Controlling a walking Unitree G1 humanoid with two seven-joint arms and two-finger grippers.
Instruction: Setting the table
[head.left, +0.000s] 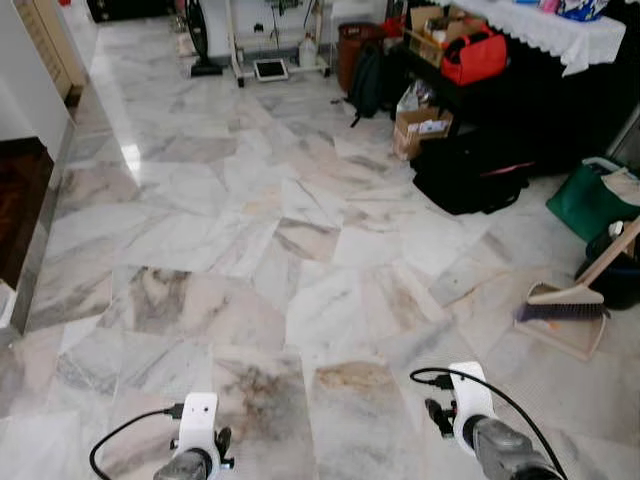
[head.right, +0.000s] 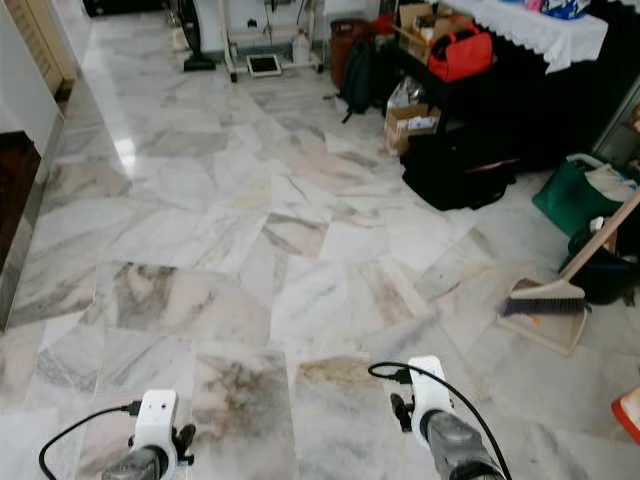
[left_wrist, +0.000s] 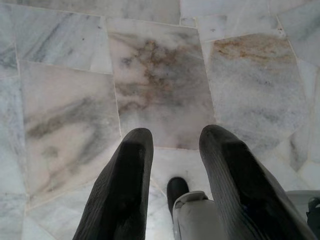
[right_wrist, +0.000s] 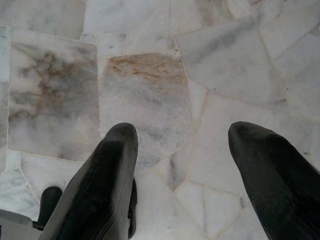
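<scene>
Both arms hang low over a marble floor (head.left: 250, 260). My left gripper (left_wrist: 172, 137) points down at the tiles, its two black fingers (left_wrist: 125, 185) apart with nothing between them. My right gripper (right_wrist: 182, 132) is open wider, also over bare tiles and holding nothing. The white wrist cameras of the left arm (head.left: 197, 425) and right arm (head.left: 470, 395) show at the bottom of the eye views. A table with a white lace cloth (head.left: 560, 30) stands at the far right; what lies on it is too cut off to tell.
Along the right side stand a red bag (head.left: 473, 55), cardboard boxes (head.left: 420, 128), a black bag (head.left: 470, 170), a green bag (head.left: 590, 200) and a broom with dustpan (head.left: 565, 310). A dark wooden step (head.left: 20, 200) runs on the left. A white stand (head.left: 270, 50) is far ahead.
</scene>
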